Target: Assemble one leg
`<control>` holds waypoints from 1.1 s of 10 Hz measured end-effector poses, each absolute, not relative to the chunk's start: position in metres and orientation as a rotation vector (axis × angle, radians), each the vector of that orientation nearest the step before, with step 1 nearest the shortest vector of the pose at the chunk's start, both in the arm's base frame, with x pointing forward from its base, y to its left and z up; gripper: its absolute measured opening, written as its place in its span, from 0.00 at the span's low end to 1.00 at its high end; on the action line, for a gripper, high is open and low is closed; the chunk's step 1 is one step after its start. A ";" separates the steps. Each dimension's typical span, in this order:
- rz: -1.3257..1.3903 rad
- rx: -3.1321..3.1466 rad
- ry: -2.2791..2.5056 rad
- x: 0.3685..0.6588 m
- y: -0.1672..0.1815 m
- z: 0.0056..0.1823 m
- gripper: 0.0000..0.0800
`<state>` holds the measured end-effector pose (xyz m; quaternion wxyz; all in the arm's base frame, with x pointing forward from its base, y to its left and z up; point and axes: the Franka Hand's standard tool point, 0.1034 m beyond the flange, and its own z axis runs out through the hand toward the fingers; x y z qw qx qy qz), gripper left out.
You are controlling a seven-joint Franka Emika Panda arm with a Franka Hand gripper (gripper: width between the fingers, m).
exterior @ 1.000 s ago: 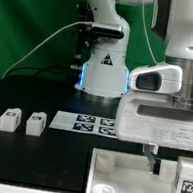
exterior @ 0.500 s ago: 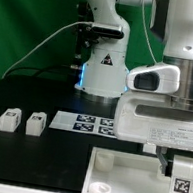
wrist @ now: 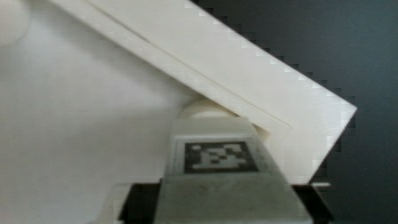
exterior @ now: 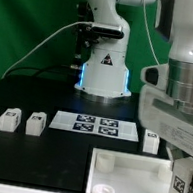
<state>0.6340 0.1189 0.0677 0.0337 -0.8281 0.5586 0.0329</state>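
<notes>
Gripper [exterior: 182, 179] of yours is clamped on a leg [wrist: 222, 158], its square marker facing the wrist camera. Directly beneath the fingers lies the white tabletop [exterior: 123, 175], near its corner.

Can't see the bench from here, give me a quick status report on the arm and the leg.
Gripper shut on a leg, over the tabletop. Two spare legs sit untouched at the exterior view's left. Nothing in the way.
</notes>
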 end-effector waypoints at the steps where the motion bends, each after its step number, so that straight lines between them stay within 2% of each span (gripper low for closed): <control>1: 0.130 -2.379 1.947 0.635 0.119 0.067 0.36; 3: 0.155 -2.031 2.302 0.636 0.119 0.067 0.36; 6: 0.161 -1.859 2.451 0.634 0.126 0.065 0.37; 7: 0.161 -1.900 2.417 0.634 0.126 0.065 0.48; 8: 0.161 -1.925 2.396 0.633 0.127 0.065 0.66; 9: 0.151 -1.986 2.341 0.633 0.126 0.065 0.76; 11: 0.124 -2.380 1.922 0.623 0.123 0.064 0.80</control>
